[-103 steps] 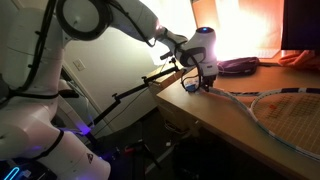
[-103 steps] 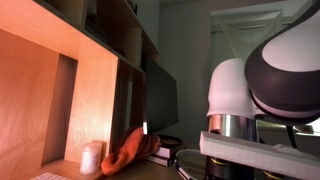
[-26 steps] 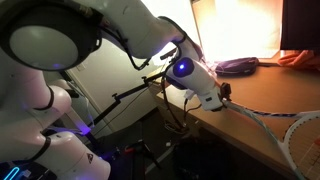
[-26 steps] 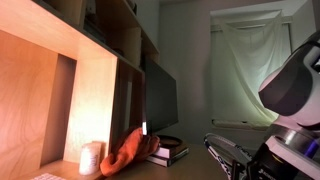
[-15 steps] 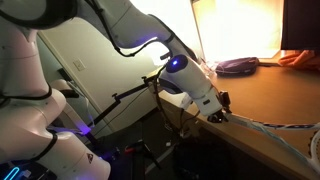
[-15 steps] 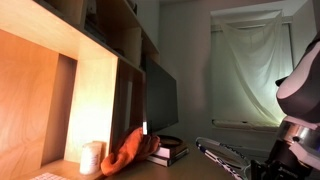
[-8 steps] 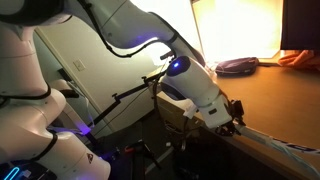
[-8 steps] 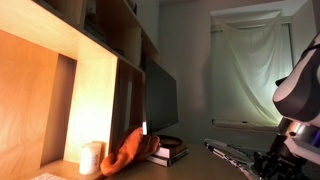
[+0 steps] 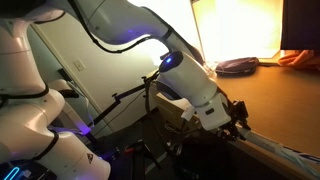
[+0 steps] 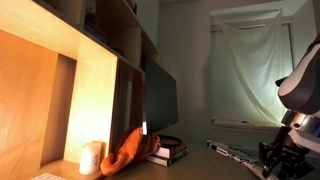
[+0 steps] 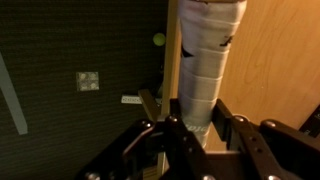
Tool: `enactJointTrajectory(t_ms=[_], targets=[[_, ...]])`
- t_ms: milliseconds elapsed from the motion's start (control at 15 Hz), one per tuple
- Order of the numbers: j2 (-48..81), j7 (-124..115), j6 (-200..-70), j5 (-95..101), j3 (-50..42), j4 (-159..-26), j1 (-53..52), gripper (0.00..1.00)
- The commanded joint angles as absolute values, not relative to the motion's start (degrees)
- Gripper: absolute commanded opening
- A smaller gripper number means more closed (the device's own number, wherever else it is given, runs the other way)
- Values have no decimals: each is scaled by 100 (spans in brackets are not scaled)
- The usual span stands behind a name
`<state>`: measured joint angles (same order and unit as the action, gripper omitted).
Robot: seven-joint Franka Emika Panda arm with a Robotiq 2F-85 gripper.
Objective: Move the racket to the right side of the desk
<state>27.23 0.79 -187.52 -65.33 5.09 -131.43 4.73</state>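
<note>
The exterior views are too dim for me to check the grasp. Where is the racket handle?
In the wrist view the white-taped racket handle sits between the fingers of the gripper, right at the edge of the desk.

Wooden desk (image 9: 268,95) bears racket (image 11: 208,50) and dark pouch (image 9: 238,66).

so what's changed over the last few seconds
The gripper, shut on the handle of the racket, slid along the front edge of the desk toward the right of an exterior view, dragging the racket with it; the racket's head has left that picture. The orange cloth, books and white cup stayed put.
</note>
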Motion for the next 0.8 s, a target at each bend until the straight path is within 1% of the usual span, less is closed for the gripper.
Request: enactJointTrajectory(t_ms=[0, 133, 200, 733], targets=[[2094, -52, -18732, -6535, 59, -13638, 74, 11], [1957, -441, -18802, -6040, -102, -13797, -19, 11], [1903, -327, -18766, -6209, -412, -13793, -347, 11], [1911, -671, -18644, -5784, -2255, -13486, -2337, 11]])
